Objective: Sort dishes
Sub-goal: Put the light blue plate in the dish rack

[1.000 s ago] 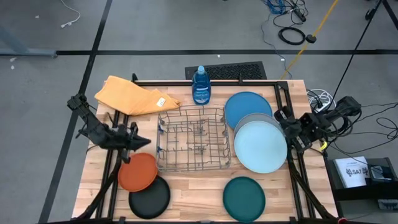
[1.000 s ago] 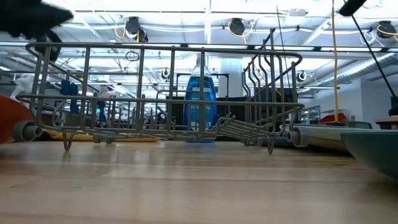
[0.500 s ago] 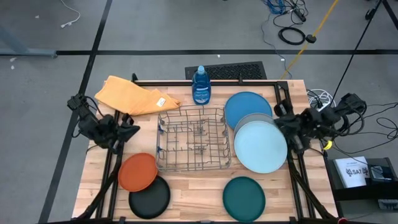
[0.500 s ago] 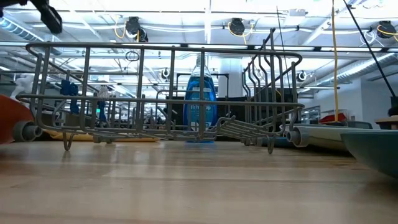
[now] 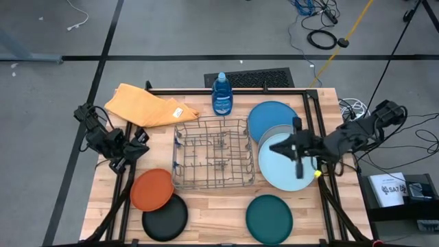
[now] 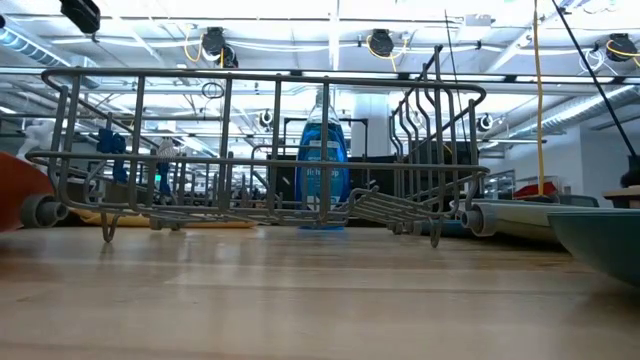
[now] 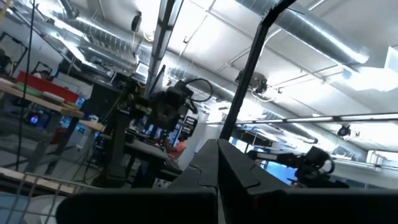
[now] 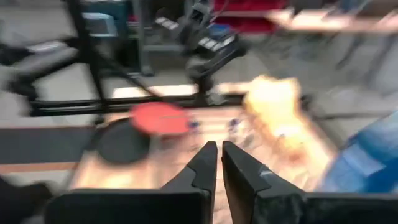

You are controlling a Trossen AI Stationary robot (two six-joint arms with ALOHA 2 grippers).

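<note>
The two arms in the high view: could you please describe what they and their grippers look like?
Both arms are dark, nearly black, built of jointed segments. The right gripper has two slim dark fingers, with a small yellow mark beside the wrist and black cabling bunched at the arm's base. The left gripper looks the same, dark and compact. In the wrist views the fingers are matte black wedges.

Both arms up off the table, fingers closed.
The left gripper [image 5: 140, 137] sits drawn back at the table's left edge, its two fingers [image 7: 208, 180] pressed together and empty. The right arm reaches in from the right side, its gripper [image 5: 276, 147] pointing left, fingers [image 8: 239, 171] nearly touching, holding nothing.
</note>
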